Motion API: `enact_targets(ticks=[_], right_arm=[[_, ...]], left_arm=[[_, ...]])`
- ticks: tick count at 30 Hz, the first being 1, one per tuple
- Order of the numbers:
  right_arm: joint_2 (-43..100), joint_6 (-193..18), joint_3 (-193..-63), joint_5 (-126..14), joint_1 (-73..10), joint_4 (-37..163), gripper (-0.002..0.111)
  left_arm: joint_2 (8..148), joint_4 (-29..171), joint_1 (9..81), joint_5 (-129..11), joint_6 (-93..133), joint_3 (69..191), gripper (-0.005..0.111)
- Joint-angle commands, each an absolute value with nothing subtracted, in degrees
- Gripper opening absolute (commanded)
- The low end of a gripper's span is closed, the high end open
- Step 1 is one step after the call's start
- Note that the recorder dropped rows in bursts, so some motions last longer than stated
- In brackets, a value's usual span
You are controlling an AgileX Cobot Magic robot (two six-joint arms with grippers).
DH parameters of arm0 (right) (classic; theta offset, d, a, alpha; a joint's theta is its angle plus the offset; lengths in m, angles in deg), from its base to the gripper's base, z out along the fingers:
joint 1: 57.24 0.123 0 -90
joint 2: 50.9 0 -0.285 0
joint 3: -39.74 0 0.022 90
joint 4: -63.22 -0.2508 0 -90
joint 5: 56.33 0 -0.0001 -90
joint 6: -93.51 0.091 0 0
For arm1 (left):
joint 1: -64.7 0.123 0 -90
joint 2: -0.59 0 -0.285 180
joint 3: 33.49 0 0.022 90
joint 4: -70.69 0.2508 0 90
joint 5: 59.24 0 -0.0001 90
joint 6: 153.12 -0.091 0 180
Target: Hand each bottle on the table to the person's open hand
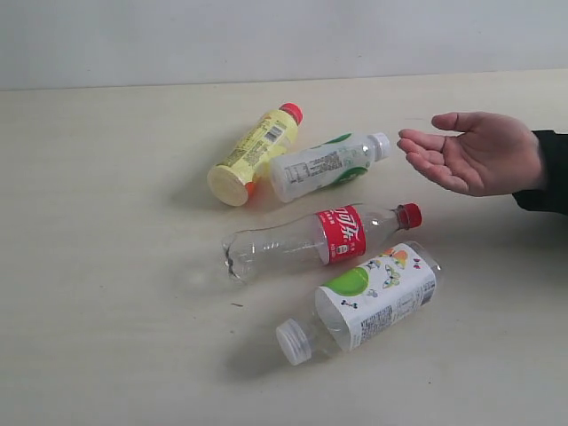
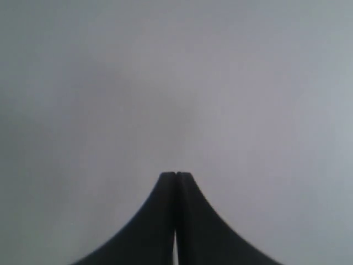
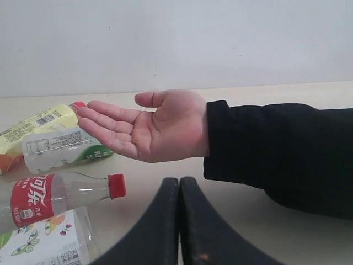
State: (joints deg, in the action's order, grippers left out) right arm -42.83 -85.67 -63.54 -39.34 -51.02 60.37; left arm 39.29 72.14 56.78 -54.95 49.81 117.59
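All four bottles lie on their sides on the pale cream flat bench (image 1: 106,266), none lifted, so the handover looks not yet begun. The yellow plastic bottle with a red cap (image 1: 253,155) lies farthest back, cap pointing away from the camera. It is touching or just beside the white-capped plastic bottle with a green-white label (image 1: 324,166), whose cap points at the person's open hand (image 1: 475,153). The clear plastic bottle with a red label and red cap (image 1: 324,240) lies in the middle, long axis roughly across the exterior view, cap end toward the hand side. Nearest the camera, the clear white-capped bottle with a white-green cartoon label (image 1: 364,306) lies diagonally, cap toward the camera. The hand hovers palm up over the bench at the right of the exterior view, apart from every bottle and closest to the back white cap. Neither arm shows in the exterior view. The right fingers (image 3: 157,226) are pressed together, holding nothing, aimed toward the palm with the bottles off to one side of the tips; the red-capped neck is the nearest bottle part. The left fingers (image 2: 160,221) are pressed together too, empty, facing only blank grey with no bottle in sight. Judgement: the right arm is nearer, and would need to spread its fingers, swing toward the red-label bottle and close across its long axis.
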Motion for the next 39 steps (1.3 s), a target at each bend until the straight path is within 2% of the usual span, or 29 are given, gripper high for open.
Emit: enact_targets(ticks=[1, 4, 6, 8, 11, 16, 18, 21, 24, 26, 28, 39], right_arm=[[-43.1, -85.9, -63.4, -39.7, -51.3, 60.3, 0.0], [-43.1, -85.9, -63.4, -39.7, -51.3, 60.3, 0.0], [-43.1, -85.9, -63.4, -39.7, -51.3, 60.3, 0.0], [-43.1, -85.9, -63.4, -39.7, -51.3, 60.4, 0.0], [-43.1, -85.9, -63.4, -39.7, -51.3, 60.4, 0.0], [-43.1, -85.9, -63.4, -39.7, -51.3, 60.4, 0.0], [-43.1, -85.9, -63.4, -39.7, -51.3, 60.4, 0.0], [-43.1, -85.9, -63.4, -39.7, -51.3, 60.4, 0.0], [-43.1, -85.9, -63.4, -39.7, -51.3, 60.4, 0.0], [-43.1, -85.9, -63.4, -39.7, -51.3, 60.4, 0.0], [-43.1, -85.9, -63.4, -39.7, -51.3, 60.4, 0.0], [-43.1, -85.9, -63.4, -39.7, -51.3, 60.4, 0.0]], left_arm=[[62.8, 72.0, 56.8, -18.0, 37.2, 136.3, 0.0], [76.1, 67.2, 56.6, 2.5, 28.5, 145.3, 0.0], [82.7, 59.3, 56.0, 9.9, 19.7, 149.0, 0.0], [88.2, 49.9, 53.8, 10.7, 12.6, 150.8, 0.0], [93.2, 43.0, 46.6, 10.7, 5.3, 151.1, 0.0], [99.5, 53.5, 32.8, 4.5, 4.6, 151.9, 0.002], [102.3, 58.7, 28.0, 4.1, 4.8, 152.8, 0.009], [106.9, 63.9, 23.2, 3.7, 4.8, 154.2, 0.028], [110.6, 66.9, 20.2, 0.5, 4.8, 154.8, 0.056], [112.9, 67.9, 18.9, -1.7, 4.6, 154.8, 0.079], [114.7, 68.3, 18.4, -3.5, 4.3, 154.8, 0.094], [122.0, 68.4, 18.4, -8.2, 0.6, 154.8, 0.094]])
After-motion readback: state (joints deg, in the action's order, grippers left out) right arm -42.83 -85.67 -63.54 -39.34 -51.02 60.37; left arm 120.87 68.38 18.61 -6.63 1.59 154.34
